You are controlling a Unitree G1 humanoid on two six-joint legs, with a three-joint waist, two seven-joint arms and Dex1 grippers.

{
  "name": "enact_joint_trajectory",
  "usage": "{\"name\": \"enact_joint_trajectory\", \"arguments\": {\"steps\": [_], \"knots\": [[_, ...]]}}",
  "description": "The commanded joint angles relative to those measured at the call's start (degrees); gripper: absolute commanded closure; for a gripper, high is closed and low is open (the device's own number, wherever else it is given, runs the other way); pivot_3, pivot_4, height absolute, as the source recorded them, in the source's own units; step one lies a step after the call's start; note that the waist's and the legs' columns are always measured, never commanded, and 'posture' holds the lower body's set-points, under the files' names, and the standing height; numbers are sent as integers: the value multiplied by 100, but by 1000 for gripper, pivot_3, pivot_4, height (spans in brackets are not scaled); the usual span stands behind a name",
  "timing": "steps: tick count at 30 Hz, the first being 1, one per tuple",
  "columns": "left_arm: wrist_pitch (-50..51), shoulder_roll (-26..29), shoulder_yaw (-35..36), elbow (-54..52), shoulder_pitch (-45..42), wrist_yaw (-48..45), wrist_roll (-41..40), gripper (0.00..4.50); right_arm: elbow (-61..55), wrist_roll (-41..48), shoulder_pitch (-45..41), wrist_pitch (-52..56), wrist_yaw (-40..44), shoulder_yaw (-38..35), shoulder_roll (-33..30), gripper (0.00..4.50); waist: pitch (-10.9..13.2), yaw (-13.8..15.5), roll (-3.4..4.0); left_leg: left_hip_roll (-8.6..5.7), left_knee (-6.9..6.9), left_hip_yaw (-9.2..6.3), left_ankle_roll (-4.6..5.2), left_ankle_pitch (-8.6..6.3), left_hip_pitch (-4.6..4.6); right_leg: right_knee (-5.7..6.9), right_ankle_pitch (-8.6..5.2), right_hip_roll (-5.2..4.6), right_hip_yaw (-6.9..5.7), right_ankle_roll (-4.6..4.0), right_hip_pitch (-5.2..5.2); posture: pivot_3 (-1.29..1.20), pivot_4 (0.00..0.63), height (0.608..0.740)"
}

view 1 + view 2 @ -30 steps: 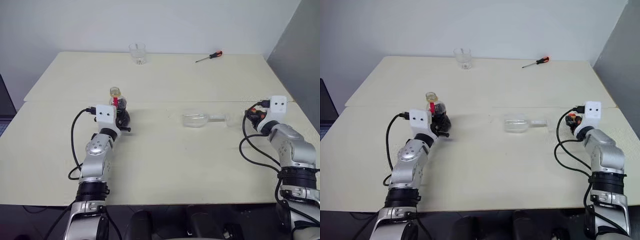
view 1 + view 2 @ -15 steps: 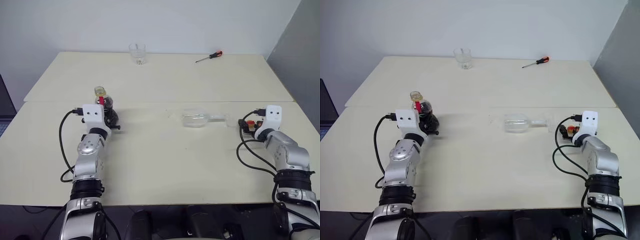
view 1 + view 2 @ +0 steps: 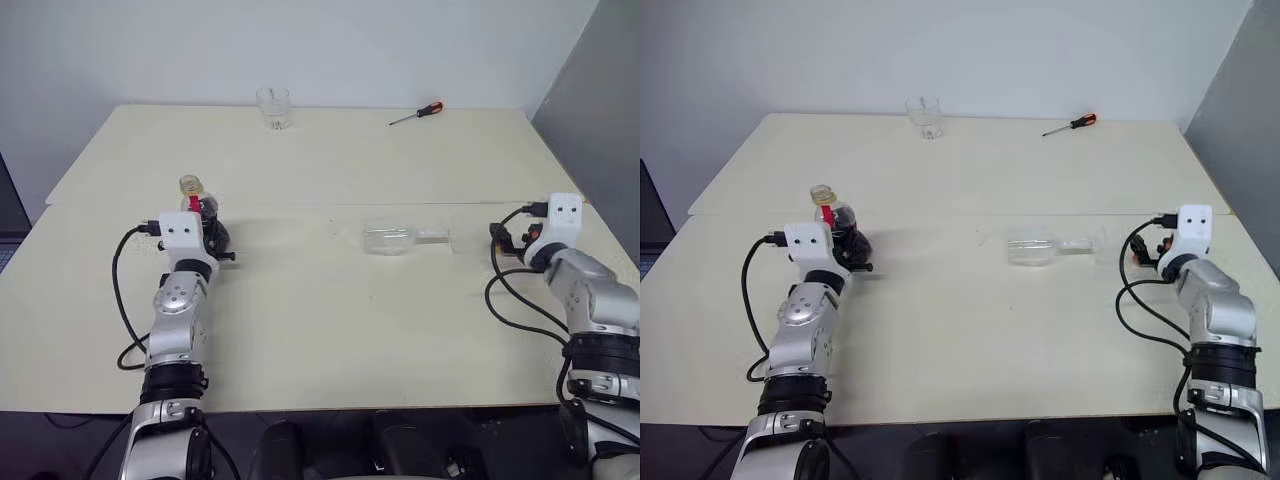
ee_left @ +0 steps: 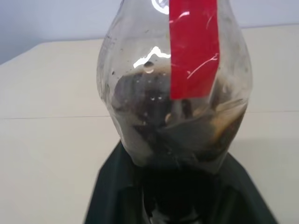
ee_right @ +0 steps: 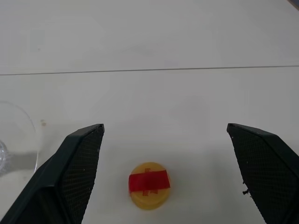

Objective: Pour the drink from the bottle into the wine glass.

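Bottle (image 3: 196, 205) upright, neck up, wine glass (image 3: 404, 238) lying sideways, foot rightward

I get even, soft, fairly bright light over the pale tabletop (image 3: 330, 300), with no hard glare on it. Shadows are faint: a weak smudge lies just beside the bottle (image 3: 200, 212) on its right. Up close, the bottle (image 4: 175, 93) carries small white highlights on its plastic, and the wall behind it looks soft. From the right wrist, the yellow cap (image 5: 148, 184) on the tabletop is sharp and casts hardly any shadow.
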Motion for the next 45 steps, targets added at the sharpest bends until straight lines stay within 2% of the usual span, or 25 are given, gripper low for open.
{"name": "enact_joint_trajectory", "arguments": {"steps": [1,5,7,15,24,31,36,38,41,45], "knots": [[-8,65,132,11,105,104,-5,1780,-289,-35,-205,-48,11,-48,-185,0,0,1,0,0,0,0,0,0,0,0,0,0,0,0,0,0,150,740],[30,34,140,-51,179,152,-29,407,-396,-21,-302,18,68,44,-226,0,0,1,0,1,1,1,0,0,-1,0,0,-2,1,0,0,0,150,740],[53,24,145,-84,205,159,-48,34,-432,-37,-328,27,85,71,-235,0,0,2,0,1,1,1,0,0,-1,0,0,-1,1,0,0,0,150,740],[190,50,91,-393,334,131,-19,34,-552,-90,-441,133,245,273,-419,0,0,5,0,1,1,2,0,0,-2,0,0,-3,2,0,-1,0,150,740],[856,-91,-190,-1816,1333,-145,-100,34,-1244,-447,-696,249,1576,1420,-1476,0,0,5,0,5,0,0,0,0,-2,-1,0,-9,3,0,-1,0,150,740],[1296,-278,-225,-2776,2053,-200,-230,34,-1525,-673,-878,193,2439,2004,-1979,0,1,7,-2,4,1,-2,0,0,-4,-4,-1,-12,4,0,-2,0,150,740],[1493,-584,-623,-3712,2585,-627,-677,34,-1967,-588,-1147,511,3046,2272,-2143,0,4,6,-5,0,1,-6,0,0,-4,-6,-4,-24,10,4,-3,0,150,740],[1656,-483,-1003,-3834,2522,-1156,-898,34,-2106,-692,-1210,505,3332,2510,-2248,0,4,8,-5,-2,4,-5,0,0,-2,-5,-4,-24,7,5,1,0,150,740],[1702,-10,-1670,-3674,1942,-2093,-851,34,-2051,-974,-1309,307,3603,2927,-2285,0,4,51,-7,-4,6,-9,0,0,-1,-4,-6,-21,0,1,3,0,150,740],[2309,259,-1981,-3493,1082,-2655,-1136,34,-1858,-1146,-1341,133,3795,3189,-2169,0,4,57,-6,-13,8,-2,0,0,-4,-5,-6,-16,-7,1,1,0,150,740]]}}
